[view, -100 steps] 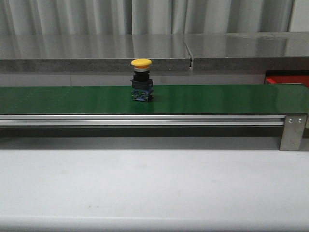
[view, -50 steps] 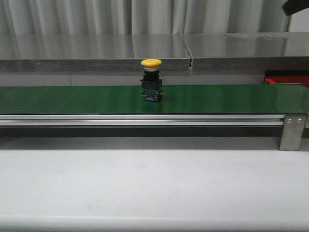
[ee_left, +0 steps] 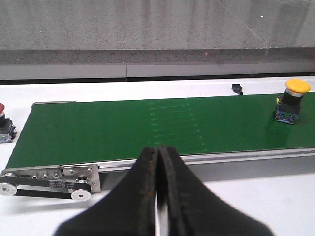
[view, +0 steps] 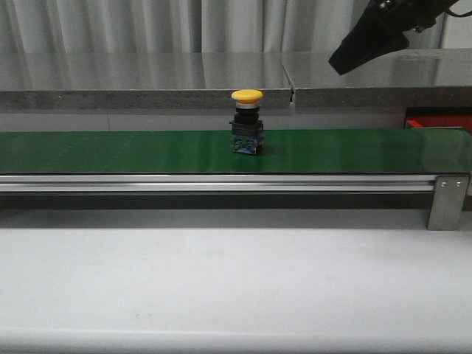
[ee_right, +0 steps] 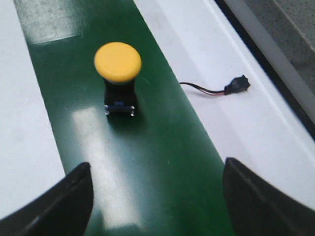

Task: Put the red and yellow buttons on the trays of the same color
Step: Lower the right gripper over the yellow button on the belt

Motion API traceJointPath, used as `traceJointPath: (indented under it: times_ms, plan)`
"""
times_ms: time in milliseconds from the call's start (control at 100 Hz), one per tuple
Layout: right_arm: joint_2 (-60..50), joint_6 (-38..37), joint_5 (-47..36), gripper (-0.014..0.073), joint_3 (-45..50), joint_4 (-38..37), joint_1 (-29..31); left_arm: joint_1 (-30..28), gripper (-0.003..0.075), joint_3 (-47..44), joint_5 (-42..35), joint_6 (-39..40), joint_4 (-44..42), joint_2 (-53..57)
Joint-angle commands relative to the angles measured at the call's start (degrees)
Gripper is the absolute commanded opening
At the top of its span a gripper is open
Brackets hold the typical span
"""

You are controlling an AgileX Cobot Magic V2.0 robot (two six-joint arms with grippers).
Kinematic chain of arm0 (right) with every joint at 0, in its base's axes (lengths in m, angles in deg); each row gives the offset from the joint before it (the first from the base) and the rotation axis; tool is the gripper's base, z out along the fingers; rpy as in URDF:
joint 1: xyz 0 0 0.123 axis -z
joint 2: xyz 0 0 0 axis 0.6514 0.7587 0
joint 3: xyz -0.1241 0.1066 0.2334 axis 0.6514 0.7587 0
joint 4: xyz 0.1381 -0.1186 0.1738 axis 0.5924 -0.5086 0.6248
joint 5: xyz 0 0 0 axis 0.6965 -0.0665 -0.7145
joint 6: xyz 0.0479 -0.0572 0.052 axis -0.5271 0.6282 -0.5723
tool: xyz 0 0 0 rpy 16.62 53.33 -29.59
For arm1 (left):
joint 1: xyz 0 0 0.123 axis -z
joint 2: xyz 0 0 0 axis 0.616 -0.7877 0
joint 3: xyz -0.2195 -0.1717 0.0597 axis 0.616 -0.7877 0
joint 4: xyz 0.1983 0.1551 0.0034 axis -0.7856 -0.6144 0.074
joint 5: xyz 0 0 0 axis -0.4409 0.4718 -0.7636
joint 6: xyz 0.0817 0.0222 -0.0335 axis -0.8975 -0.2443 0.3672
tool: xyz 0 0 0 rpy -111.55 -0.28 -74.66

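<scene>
Yellow button [view: 246, 122] is stood upright on the belt [view: 110, 151], cap up — carried further right than before. Right claw [ee_right: 157, 201] is spread wide, newly seen overhead; left claw [ee_left: 158, 162] is closed.

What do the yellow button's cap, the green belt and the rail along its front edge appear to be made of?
Yellow button: the cap looks like smooth matte plastic, evenly coloured, with a silvery ring beneath it, possibly metal. Green belt: probably a glossy rubber or PVC sheet, since it shows soft light reflections. Rail: likely brushed aluminium, pale grey with long straight highlights.
</scene>
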Motion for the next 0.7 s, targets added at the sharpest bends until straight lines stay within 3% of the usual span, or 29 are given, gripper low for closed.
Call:
traceJointPath:
  times_ms: [0, 490, 690]
  plan:
    - [-2.0, 0.6, -2.0, 0.0547, -1.2, 2.7, -1.3, 0.4, -0.0020, 1.5, -3.6, 0.1, 1.5, -0.3]
    - [4.6, 0.7, -6.1, 0.0547, -1.2, 3.4, -6.3, 0.4, -0.0020, 1.5, -3.6, 0.1, 1.5, -0.3]
    - [6.1, 3.3, -6.9, 0.0542, -1.3, 7.5, -6.3, 0.4, -0.0020, 1.5, -3.6, 0.1, 1.5, -0.3]
